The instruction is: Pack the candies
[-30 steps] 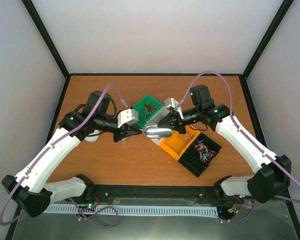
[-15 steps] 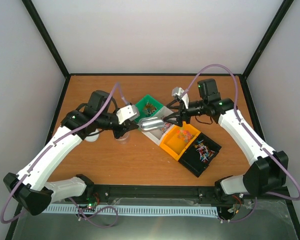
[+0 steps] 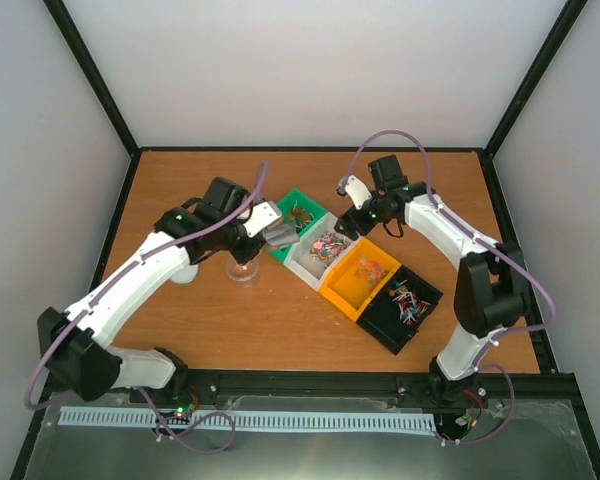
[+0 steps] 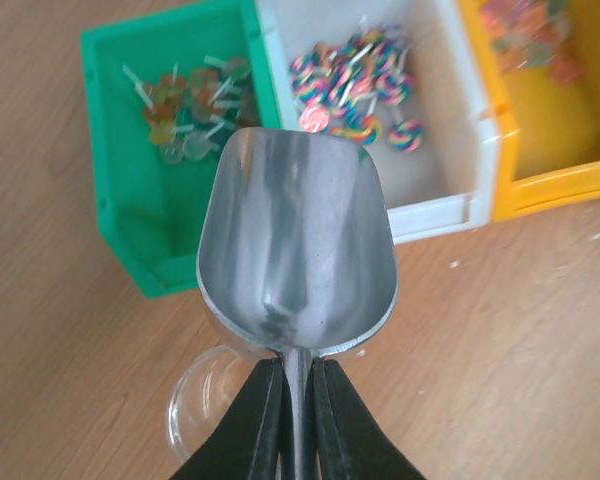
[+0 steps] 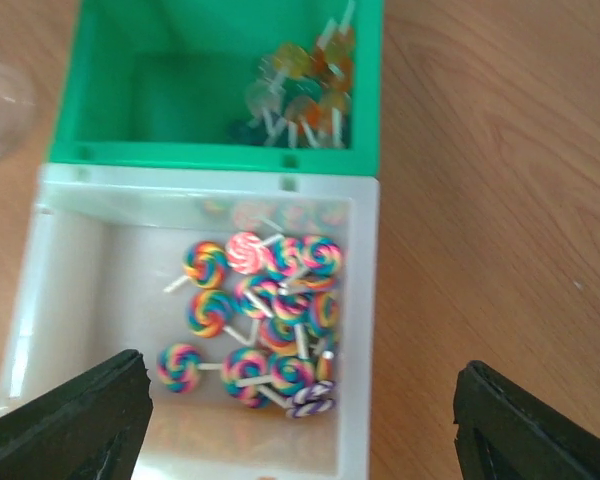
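Probably light and loose, the candies [image 5: 212, 312] suit scooping; left gripper [image 4: 297, 372] clamps the scoop [image 4: 295, 240] handle; right gripper [image 5: 300, 370] gapes.

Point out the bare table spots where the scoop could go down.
Bare wood runs along the far edge behind the green bin, and near the front between the jar and the black bin. The middle is crowded: scoop, white bin and right gripper sit close together.
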Robot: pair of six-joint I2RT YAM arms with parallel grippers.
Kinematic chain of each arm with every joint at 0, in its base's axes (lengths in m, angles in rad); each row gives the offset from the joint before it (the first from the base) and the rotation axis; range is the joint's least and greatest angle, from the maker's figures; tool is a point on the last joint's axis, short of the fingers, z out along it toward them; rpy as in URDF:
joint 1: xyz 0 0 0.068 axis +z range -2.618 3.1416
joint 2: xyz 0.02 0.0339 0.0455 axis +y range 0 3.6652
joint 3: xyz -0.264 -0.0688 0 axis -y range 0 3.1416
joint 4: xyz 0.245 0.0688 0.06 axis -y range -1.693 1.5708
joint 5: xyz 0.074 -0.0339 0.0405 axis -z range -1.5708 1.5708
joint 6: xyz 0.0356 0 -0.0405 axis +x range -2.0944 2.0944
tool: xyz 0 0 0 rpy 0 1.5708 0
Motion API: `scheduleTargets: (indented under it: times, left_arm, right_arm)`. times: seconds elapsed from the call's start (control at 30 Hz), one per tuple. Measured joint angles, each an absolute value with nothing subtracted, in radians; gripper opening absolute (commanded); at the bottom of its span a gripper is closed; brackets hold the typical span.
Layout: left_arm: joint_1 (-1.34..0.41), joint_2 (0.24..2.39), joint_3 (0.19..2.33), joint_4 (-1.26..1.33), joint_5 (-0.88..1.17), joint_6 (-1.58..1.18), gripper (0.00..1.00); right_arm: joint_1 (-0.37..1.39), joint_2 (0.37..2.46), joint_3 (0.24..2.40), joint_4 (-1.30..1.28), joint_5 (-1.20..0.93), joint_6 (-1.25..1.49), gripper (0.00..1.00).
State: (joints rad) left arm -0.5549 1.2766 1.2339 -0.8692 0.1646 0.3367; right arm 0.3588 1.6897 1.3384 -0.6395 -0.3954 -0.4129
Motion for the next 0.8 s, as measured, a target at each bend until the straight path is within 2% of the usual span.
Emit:
scheduleTargets:
  times: [0.23,0.43,0.8]
  left_arm:
    - [-0.550,1.402,1.267,-0.890,0.038,0.324,0.01]
    - [-0.550,1.525,1.403,-0.929,-0.017,0.308,0.01]
    - [-0.546,1.769,1.601,-1.030,-0.065,0.281,0.01]
  right_arm:
    - [0.369,1.819,1.375,-0.634,-0.259,-0.423,0.76]
    - [0.388,1.890,1.385,-0.614,-0.204,-0.421,0.70]
    - [0.388,1.901,1.363,-0.531,-0.178,-0.375,0.38]
